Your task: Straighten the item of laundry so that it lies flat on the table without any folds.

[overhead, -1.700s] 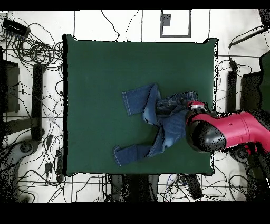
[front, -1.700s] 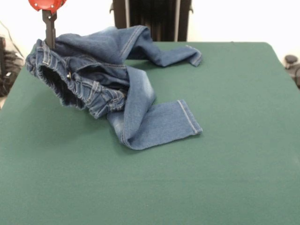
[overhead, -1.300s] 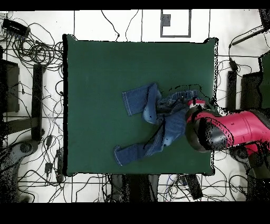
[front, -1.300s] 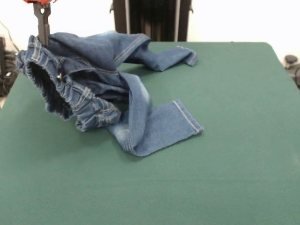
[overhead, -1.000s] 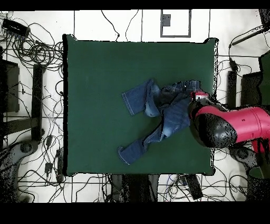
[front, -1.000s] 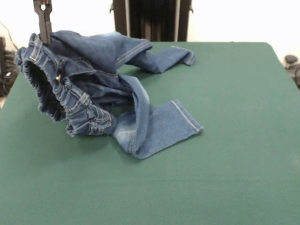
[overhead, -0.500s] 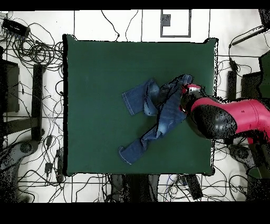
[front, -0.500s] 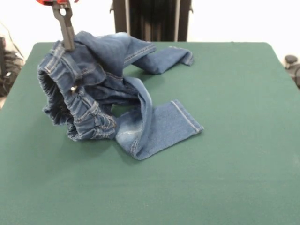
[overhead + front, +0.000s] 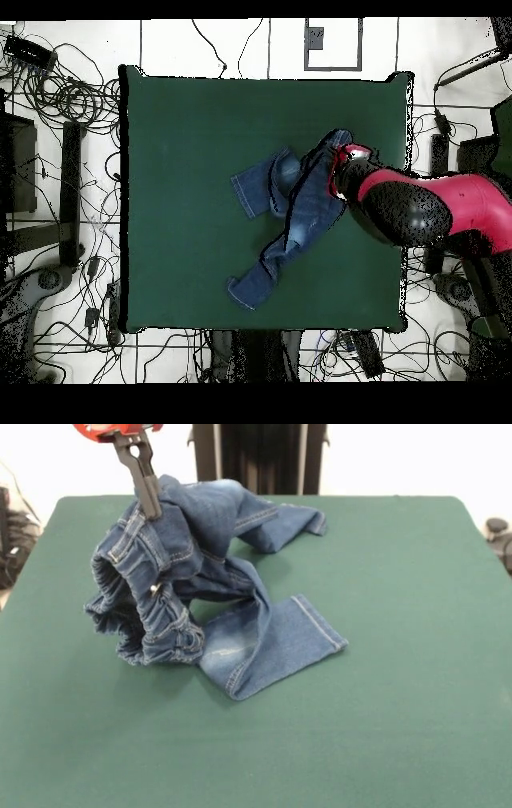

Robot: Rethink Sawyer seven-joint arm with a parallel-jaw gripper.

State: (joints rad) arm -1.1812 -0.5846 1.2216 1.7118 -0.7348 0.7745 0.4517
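Note:
The blue denim jeans are bunched on the left half of the dark green table. My gripper is shut on the back of the gathered waistband and holds it up, so the waist opening hangs facing the front left. One leg trails toward the far side. The other leg lies folded on the table with its cuff to the right. In the overhead view the red arm reaches in from the right, its gripper over the jeans near the right of the table.
The dark pedestal stands behind the table's far edge. Cables lie on the floor all round the table. A small dark object sits off the right edge.
My gripper has carried the waistband rightward in the front view, from the table's left edge inward. The hanging waist swung with it. The near leg has stayed in place.

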